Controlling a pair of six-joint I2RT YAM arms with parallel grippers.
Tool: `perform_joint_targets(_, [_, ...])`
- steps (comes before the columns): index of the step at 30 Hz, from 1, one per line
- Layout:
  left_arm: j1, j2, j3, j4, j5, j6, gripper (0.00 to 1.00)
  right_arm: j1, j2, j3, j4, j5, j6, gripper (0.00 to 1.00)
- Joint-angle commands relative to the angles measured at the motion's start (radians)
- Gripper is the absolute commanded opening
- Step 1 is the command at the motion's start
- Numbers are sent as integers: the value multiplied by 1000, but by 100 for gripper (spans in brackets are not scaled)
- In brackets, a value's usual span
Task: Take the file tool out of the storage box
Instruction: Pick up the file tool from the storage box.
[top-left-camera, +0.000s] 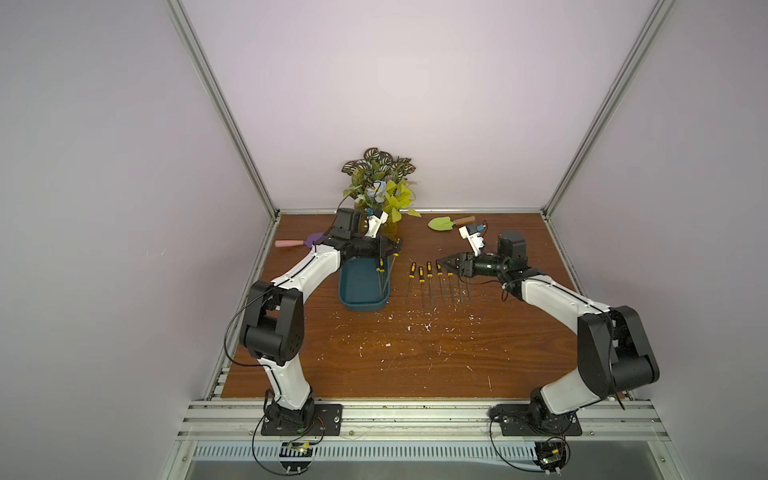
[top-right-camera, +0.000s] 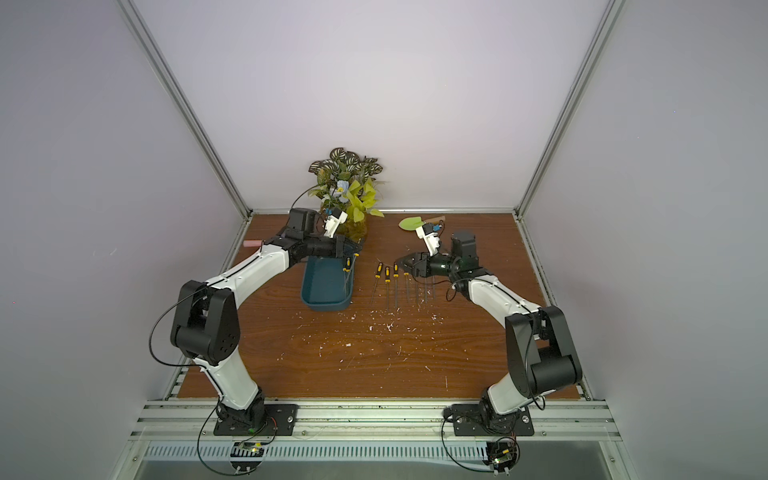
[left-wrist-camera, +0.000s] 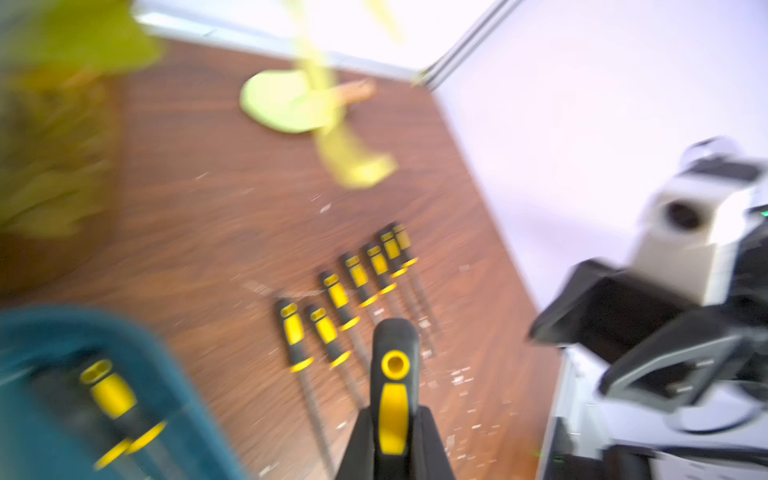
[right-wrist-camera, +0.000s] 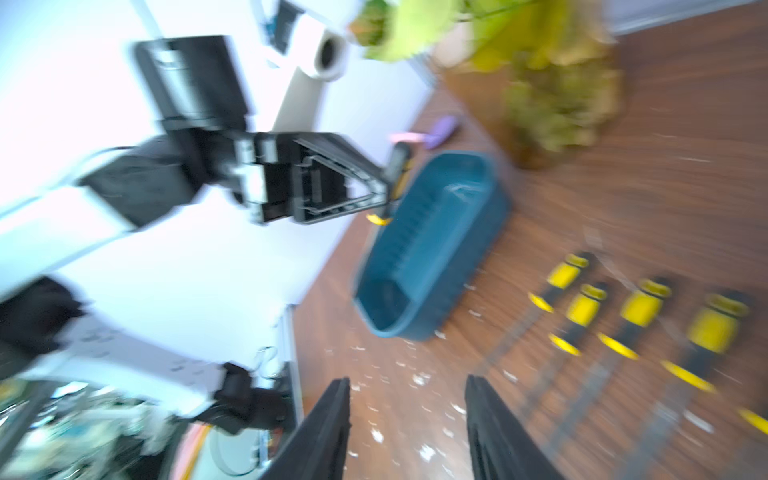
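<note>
While clamped in left hand (left-wrist-camera: 395, 419) | file (left-wrist-camera: 395, 361) hangs over storage box (top-left-camera: 363, 306)

files (top-left-camera: 429, 270) right of storage box (top-left-camera: 362, 306), plant (top-left-camera: 376, 172) behind

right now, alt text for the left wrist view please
Blurred close-up: the left gripper holds a black-and-yellow file by its handle, jaws shut, above a wooden table. Beyond lies a row of matching files; the teal storage box holds at least one more.
</note>
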Motion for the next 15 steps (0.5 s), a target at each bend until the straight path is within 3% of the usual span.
perform_joint_targets(1, [28, -36, -61, 354, 239, -264, 0, 48, 63, -25, 539, -143, 307, 51])
perform_joint_targets(5, [43, -39, -149, 685, 293, -499, 0, 117, 152, -18, 709, -113, 416, 49])
perform_joint_targets(8, [42, -38, -186, 823, 305, -595, 0, 148, 194, 10, 758, -89, 446, 48])
perform_joint_targets(11, [44, -45, -193, 785, 298, -568, 0, 168, 224, 57, 771, -87, 468, 46])
perform_joint_targets(15, [43, -55, -187, 714, 294, -514, 0, 188, 234, 116, 612, -66, 369, 45])
